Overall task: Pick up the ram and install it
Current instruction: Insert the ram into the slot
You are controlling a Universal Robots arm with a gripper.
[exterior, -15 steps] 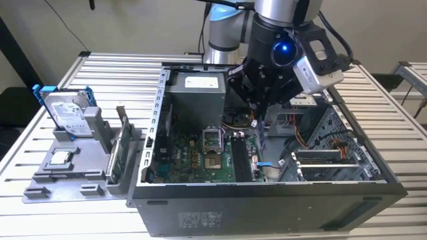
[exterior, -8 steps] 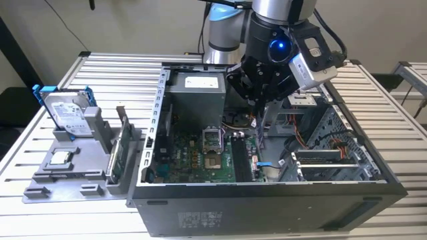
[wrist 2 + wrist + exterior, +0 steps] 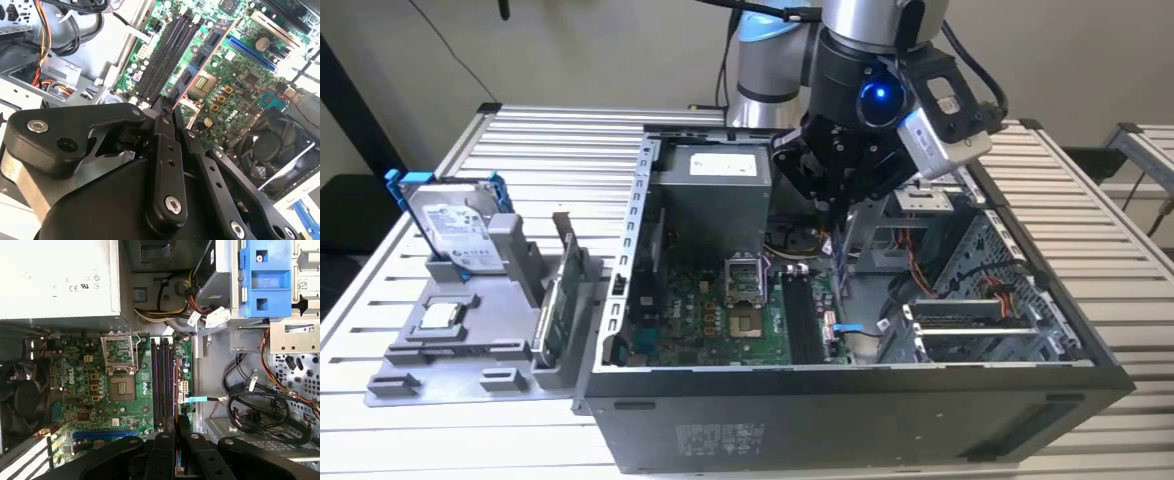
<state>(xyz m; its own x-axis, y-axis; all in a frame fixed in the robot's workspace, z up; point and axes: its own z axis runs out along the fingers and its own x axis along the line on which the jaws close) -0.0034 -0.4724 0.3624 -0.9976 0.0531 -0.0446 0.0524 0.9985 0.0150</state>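
My gripper (image 3: pixel 835 205) hangs inside the open computer case (image 3: pixel 854 385), above the motherboard (image 3: pixel 720 320). It is shut on the ram (image 3: pixel 841 250), a thin dark stick that hangs downward from the fingertips. In the first wrist view the ram (image 3: pixel 200 67) (image 3: pixel 175 390) shows edge-on as a thin line running out from the gripper (image 3: pixel 167 107) (image 3: pixel 172 427); in the second its flat face shows, with dark chips. It sits just beside the black memory slots (image 3: pixel 162 385) (image 3: pixel 167 55) (image 3: pixel 801 315), above the board and apart from it.
A grey power supply (image 3: pixel 707 190) stands at the back of the case, with the CPU socket (image 3: pixel 120 385) beside the slots. Loose cables (image 3: pixel 250 405) and a drive cage (image 3: pixel 974 315) fill the exterior view's right. A grey fixture (image 3: pixel 467 345) outside holds a hard drive (image 3: pixel 454 235) and a green card (image 3: pixel 558 290).
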